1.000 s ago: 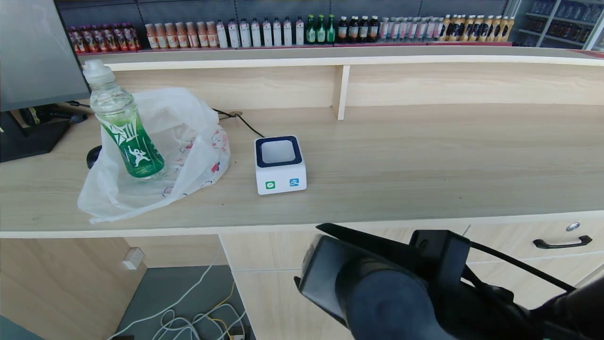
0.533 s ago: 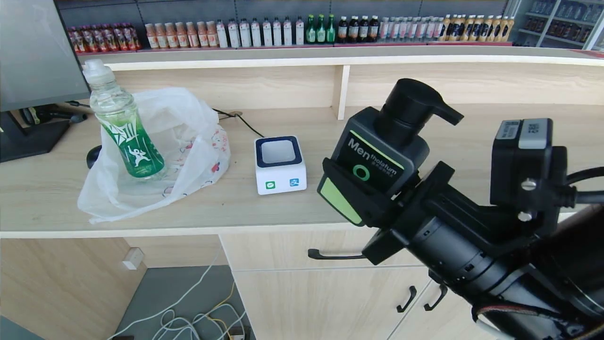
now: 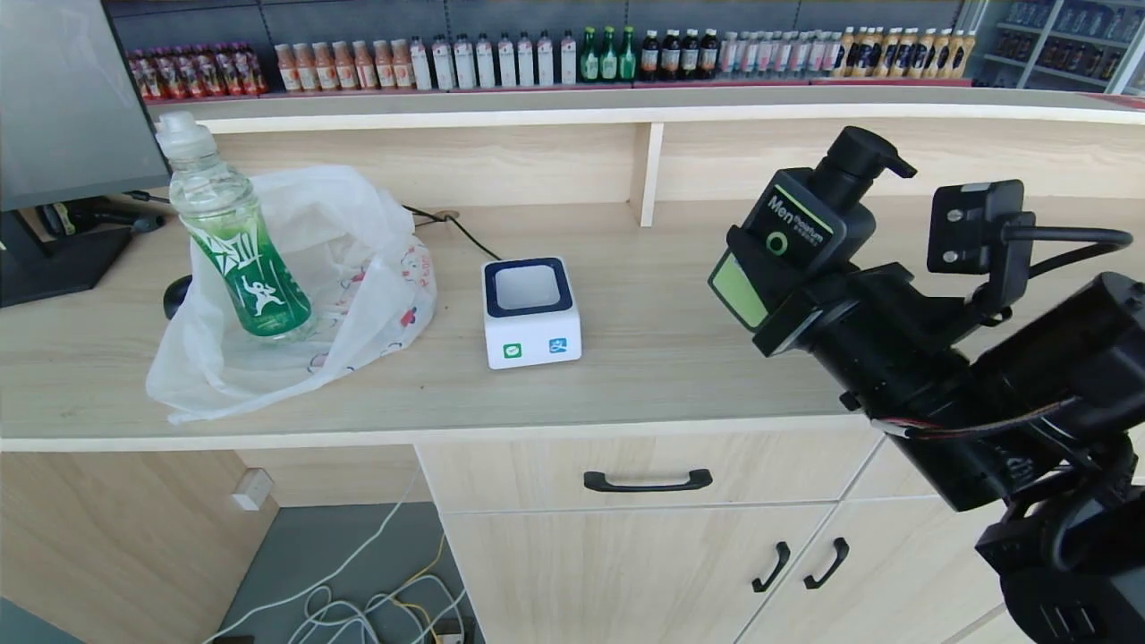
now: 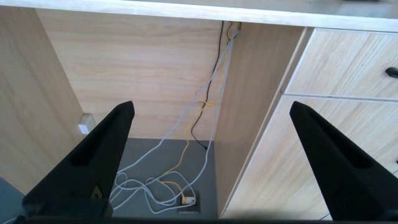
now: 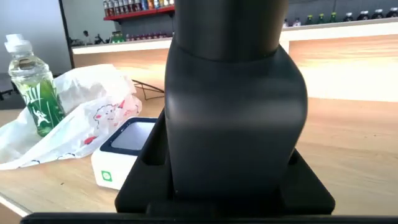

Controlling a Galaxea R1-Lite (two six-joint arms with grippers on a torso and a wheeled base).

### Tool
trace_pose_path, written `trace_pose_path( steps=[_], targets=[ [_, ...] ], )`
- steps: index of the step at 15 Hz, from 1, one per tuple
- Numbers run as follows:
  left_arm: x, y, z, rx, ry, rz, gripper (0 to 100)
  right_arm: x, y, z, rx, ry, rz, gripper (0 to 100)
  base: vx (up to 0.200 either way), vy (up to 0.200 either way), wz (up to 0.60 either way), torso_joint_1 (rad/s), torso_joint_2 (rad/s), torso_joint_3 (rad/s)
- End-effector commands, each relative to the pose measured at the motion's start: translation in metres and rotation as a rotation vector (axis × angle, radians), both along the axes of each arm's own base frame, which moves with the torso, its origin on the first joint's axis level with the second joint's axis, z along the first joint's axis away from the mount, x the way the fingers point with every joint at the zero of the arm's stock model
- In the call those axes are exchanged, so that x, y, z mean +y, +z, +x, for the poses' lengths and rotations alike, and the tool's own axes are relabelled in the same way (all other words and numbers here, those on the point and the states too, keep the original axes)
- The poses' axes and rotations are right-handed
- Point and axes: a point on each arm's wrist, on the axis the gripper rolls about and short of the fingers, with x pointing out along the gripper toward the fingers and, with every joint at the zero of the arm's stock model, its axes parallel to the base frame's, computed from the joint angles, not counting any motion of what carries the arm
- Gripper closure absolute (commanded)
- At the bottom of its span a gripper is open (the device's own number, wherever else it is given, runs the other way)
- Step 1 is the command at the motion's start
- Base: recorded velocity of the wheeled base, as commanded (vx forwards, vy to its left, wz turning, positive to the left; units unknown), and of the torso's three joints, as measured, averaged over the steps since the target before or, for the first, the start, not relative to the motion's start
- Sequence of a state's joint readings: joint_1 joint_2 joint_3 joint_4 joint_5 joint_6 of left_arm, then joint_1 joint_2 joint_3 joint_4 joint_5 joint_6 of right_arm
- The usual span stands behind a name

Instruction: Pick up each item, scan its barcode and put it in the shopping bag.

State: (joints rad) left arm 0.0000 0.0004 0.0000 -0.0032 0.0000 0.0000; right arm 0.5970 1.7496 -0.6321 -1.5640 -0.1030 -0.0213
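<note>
The right gripper (image 3: pixel 776 279) is seen closed on a dark pump bottle (image 3: pixel 809 224), which is held aloft and tilted over the right part of the counter (image 3: pixel 716 358), not far behind its front edge. The scanner (image 3: pixel 530 309) is placed near the middle of the counter, close to the front edge and well apart from the held bottle. The shopping bag (image 3: pixel 358 259) is spread at the left end, with a green drink bottle (image 3: pixel 234 233) standing upright in its folds. The left gripper (image 4: pixel 208 112) is hung below the counter's front edge with its fingers spread wide and nothing between them. The step in hand is judged to be the scan of the pump bottle, with bagging not yet begun for it. For the next move, the bottle would have to be carried along the counter towards the scanner and lowered over its glass window. Its barcode would have to be turned to face that window, though where the barcode is printed cannot be told. A firm grip would be needed throughout, since the bottle is gripped low on its body.
</note>
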Motion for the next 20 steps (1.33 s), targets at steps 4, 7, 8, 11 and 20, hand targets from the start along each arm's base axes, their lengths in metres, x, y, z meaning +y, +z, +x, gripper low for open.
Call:
trace_pose_path(
  steps=[4,7,8,11,20],
  targets=[
    [0.000,0.000,0.000,-0.002,0.000,0.000,0,-0.005,0.000,0.022,-0.013,-0.054,0.011,100,0.000,0.000,0.00,0.000,0.00,0.000],
    [0.000,0.000,0.000,-0.002,0.000,0.000,0,-0.011,0.004,0.025,-0.027,-0.072,0.021,100,0.000,0.000,0.00,0.000,0.00,0.000],
    [0.000,0.000,0.000,-0.002,0.000,0.000,0,-0.011,0.005,0.024,-0.031,-0.072,0.024,100,0.000,0.000,0.00,0.000,0.00,0.000],
    [0.000,0.000,0.000,0.000,0.000,0.002,0,-0.010,0.005,0.026,-0.030,-0.069,0.026,100,0.000,0.000,0.00,0.000,0.00,0.000],
    [0.000,0.000,0.000,0.000,0.000,0.005,0,-0.012,0.005,0.026,-0.020,-0.062,0.047,100,0.000,0.111,0.00,0.003,0.00,0.001]
  ],
)
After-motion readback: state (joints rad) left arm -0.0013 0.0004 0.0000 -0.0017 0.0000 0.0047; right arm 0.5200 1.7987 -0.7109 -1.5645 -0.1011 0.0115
